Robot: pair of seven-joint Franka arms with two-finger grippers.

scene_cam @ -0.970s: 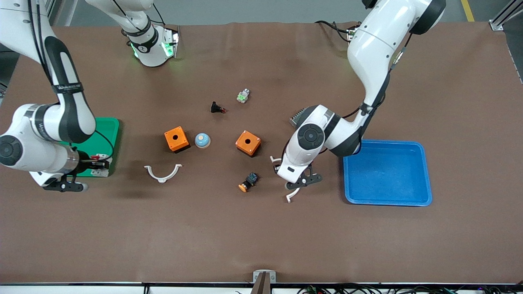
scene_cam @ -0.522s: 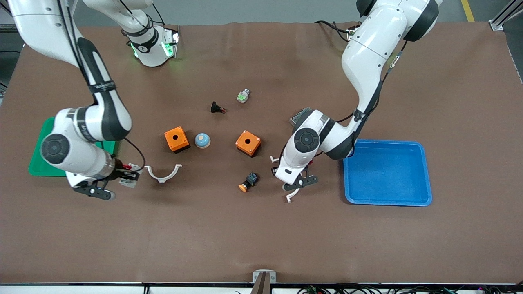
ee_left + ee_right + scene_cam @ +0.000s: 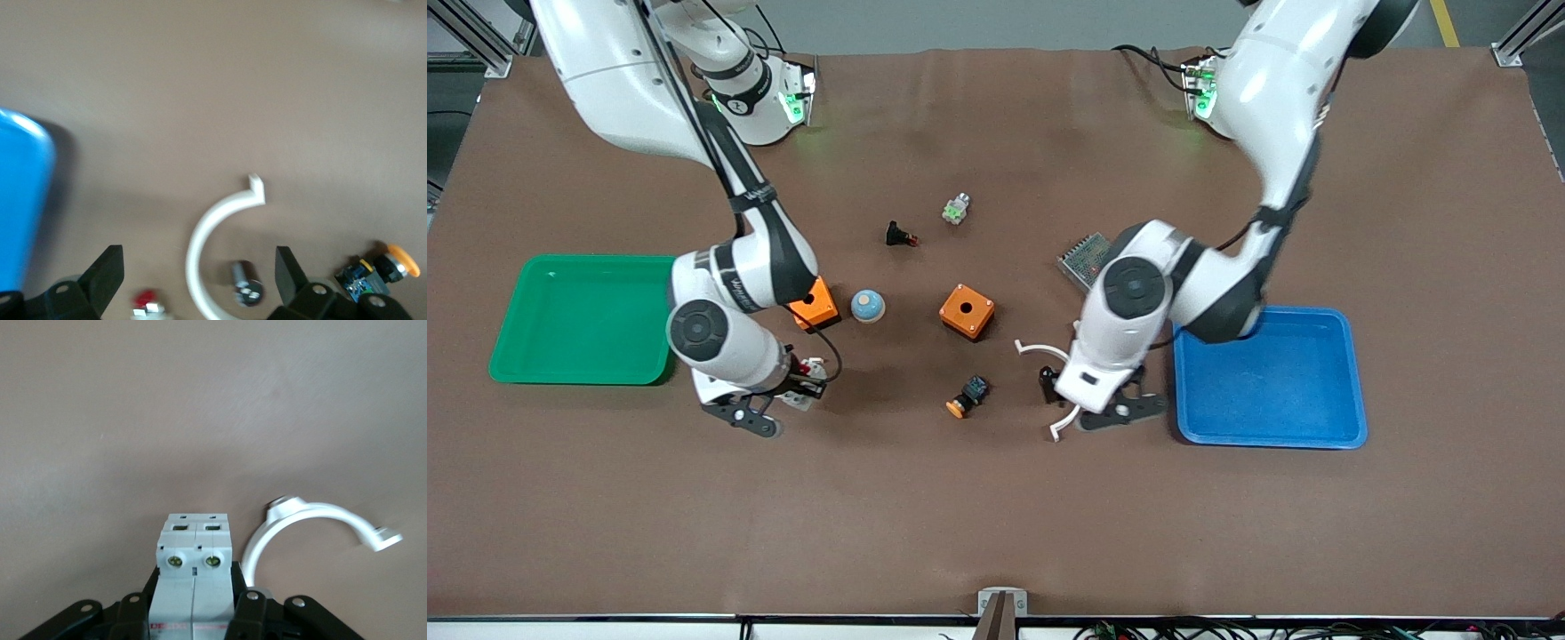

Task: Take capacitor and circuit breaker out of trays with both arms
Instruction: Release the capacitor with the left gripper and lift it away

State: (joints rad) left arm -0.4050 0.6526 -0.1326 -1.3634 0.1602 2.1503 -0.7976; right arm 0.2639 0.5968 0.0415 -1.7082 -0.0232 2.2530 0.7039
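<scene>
The breaker [image 3: 193, 553], a white block, is clamped in my right gripper [image 3: 193, 587]. In the front view it [image 3: 811, 367] shows red levers, and the right gripper [image 3: 800, 384] holds it over the table beside an orange box [image 3: 815, 302]. The capacitor [image 3: 245, 291], a stubby black cylinder, lies on the table inside a white curved clip [image 3: 200, 247]. My left gripper [image 3: 197, 267] is open and hovers over the capacitor and clip. In the front view the capacitor [image 3: 1047, 382] lies just beside the left gripper [image 3: 1089, 404].
The green tray [image 3: 578, 320] sits at the right arm's end, the blue tray [image 3: 1272, 378] at the left arm's end. A second orange box [image 3: 967, 311], a blue-black switch [image 3: 967, 396], a blue dome [image 3: 867, 305] and another white clip [image 3: 313, 520] lie between.
My right arm has carried the breaker from over the green tray toward the table's middle. My left gripper has shifted a little toward the blue tray and opened wider.
</scene>
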